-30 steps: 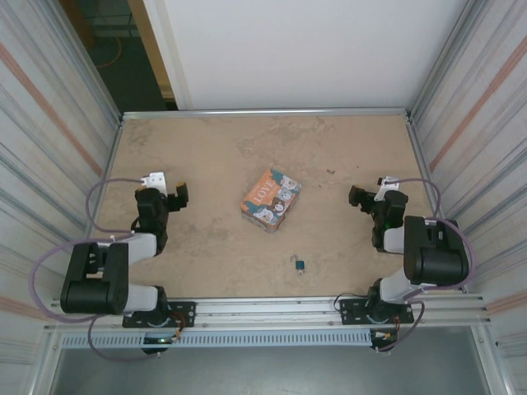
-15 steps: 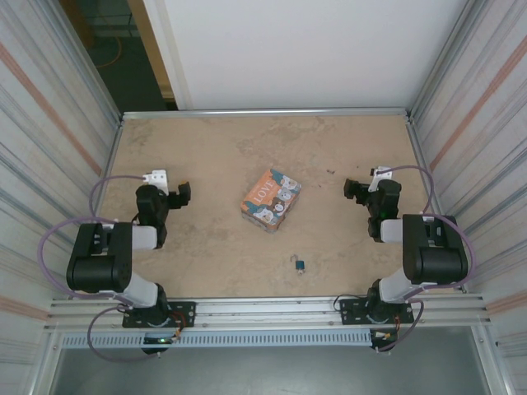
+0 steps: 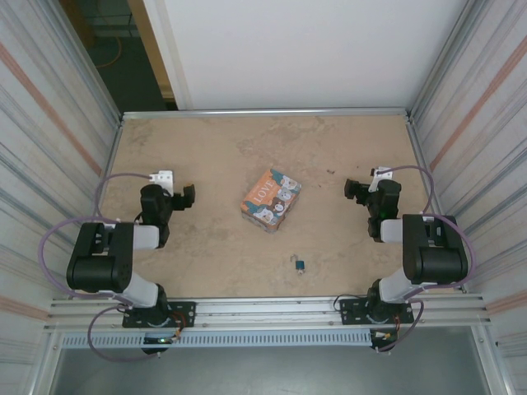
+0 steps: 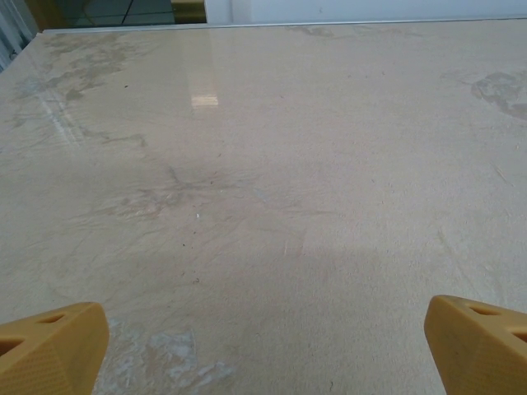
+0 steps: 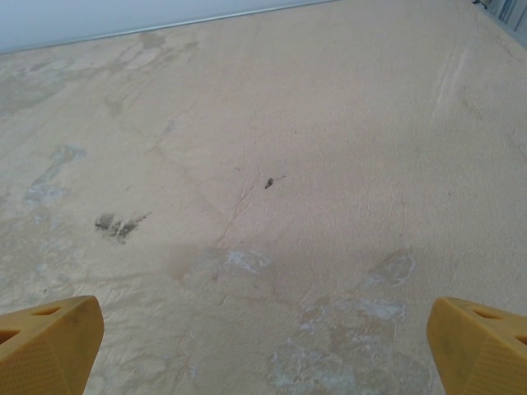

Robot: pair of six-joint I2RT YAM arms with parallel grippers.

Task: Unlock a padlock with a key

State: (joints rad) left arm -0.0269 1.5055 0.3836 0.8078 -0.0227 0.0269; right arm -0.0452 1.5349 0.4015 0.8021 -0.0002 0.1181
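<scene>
Padlock (image 3: 300, 264) on table (image 3: 214, 148), in front of box (image 3: 271, 200)

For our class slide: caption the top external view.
Blue padlock lies untouched on the table, near the LOVE box.

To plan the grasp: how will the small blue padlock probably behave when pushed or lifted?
The padlock is tiny, so it will likely slide on the smooth table, not roll. Its metal part suggests it is stiff and heavy for its size.
</scene>
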